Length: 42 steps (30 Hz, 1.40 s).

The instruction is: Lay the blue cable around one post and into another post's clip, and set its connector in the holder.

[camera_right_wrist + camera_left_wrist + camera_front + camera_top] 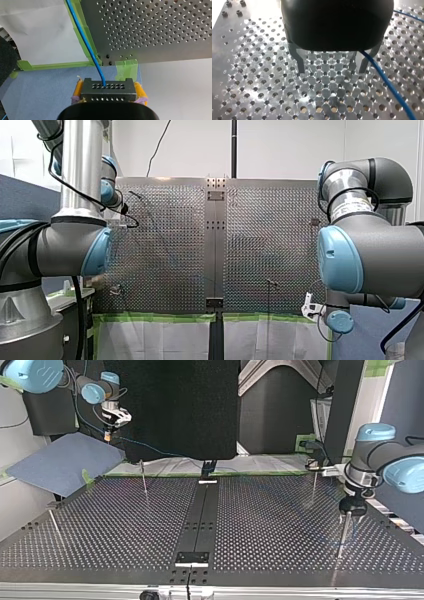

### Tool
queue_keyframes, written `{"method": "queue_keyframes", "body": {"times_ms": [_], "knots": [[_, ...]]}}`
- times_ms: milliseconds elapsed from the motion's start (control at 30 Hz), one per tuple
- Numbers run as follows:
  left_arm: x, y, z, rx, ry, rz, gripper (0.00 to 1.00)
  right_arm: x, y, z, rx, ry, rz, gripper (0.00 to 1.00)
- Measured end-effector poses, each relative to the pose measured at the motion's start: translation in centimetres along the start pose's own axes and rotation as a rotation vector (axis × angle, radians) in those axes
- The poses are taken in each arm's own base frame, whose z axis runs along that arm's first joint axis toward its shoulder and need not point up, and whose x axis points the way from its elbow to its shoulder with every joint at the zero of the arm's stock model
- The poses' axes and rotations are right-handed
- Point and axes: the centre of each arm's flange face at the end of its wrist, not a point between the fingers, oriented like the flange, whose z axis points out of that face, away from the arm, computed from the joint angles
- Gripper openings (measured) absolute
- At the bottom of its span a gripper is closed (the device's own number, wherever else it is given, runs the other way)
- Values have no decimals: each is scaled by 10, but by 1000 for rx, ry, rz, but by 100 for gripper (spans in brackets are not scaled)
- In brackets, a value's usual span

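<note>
Your right gripper (109, 88) is clenched on the connector (109, 93), with its yellow pads (140, 90) pressing the 2 sides; it sits off the table (162, 30), over the blue mat (45, 95) near the green tape (126, 68) at the corner; the blue cable (85, 41) leaves the connector's face and runs along the table edge. Your left gripper (332, 71) hangs released over the perforated table, its 2 metal fingers (300, 63) apart with nothing between them; the cable passes right by 1 finger; 1 post (342, 535) stands near it.

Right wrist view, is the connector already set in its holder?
No, the connector sits clamped between my right gripper's yellow pads, off the table.
</note>
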Motion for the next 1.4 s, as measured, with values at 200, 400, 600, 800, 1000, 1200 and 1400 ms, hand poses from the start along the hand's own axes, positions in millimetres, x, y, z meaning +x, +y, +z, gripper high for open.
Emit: {"method": "queue_keyframes", "body": {"times_ms": [200, 400, 600, 800, 1000, 1200, 1400], "knots": [[1, -4, -2, 7, 3, -50, 98, 0, 0, 0, 0, 0, 0, 0], [1, -7, -4, 13, 4, -75, 98, 0, 0, 0, 0, 0, 0, 0], [-2, -9, -10, 32, -9, -91, 98, 0, 0, 0, 0, 0, 0, 0], [2, -13, -26, 79, -12, -127, 98, 0, 0, 0, 0, 0, 0, 0], [7, -5, -35, 105, -4, -171, 98, 0, 0, 0, 1, 1, 0, 0], [13, -3, -34, 147, 12, -185, 98, 0, 0, 0, 0, 2, 0, 0], [16, -10, -33, 186, 28, -174, 98, 0, 0, 0, 1, 1, 0, 0]]}}
